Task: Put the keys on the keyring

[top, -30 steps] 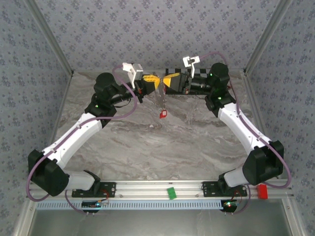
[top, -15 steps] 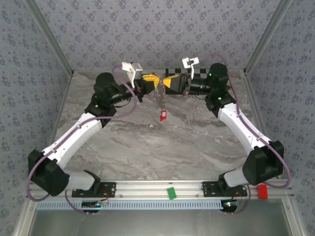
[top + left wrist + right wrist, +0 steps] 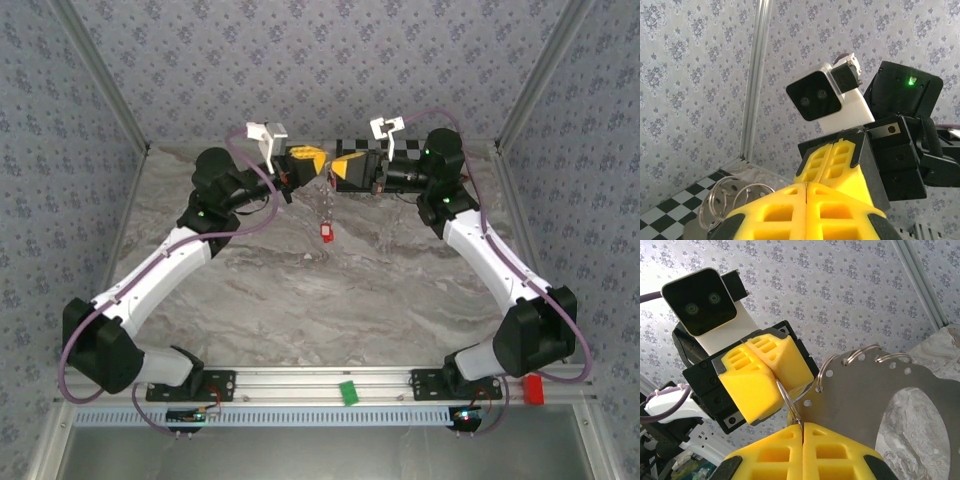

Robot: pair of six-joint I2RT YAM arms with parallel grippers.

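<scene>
Both arms reach far and raised (tips almost meeting); yellow-padded left gripper (image 3: 320, 164) and right gripper (image 3: 335, 169) each clamp the thin silver wire keyring (image 3: 789, 404), red-headed key (image 3: 326, 231) dangling.

A grey marble tabletop (image 3: 330, 300) spans the middle of the top view, with floral grey-blue wallpaper (image 3: 330, 60) across the upper frame. A ribbed aluminium rail (image 3: 300, 381) runs along the bottom. A green block (image 3: 347, 392) sits on it at bottom centre, and a red block (image 3: 533, 388) lies at lower right. A black-and-white checkered patch (image 3: 352, 146) sits at upper centre.
</scene>
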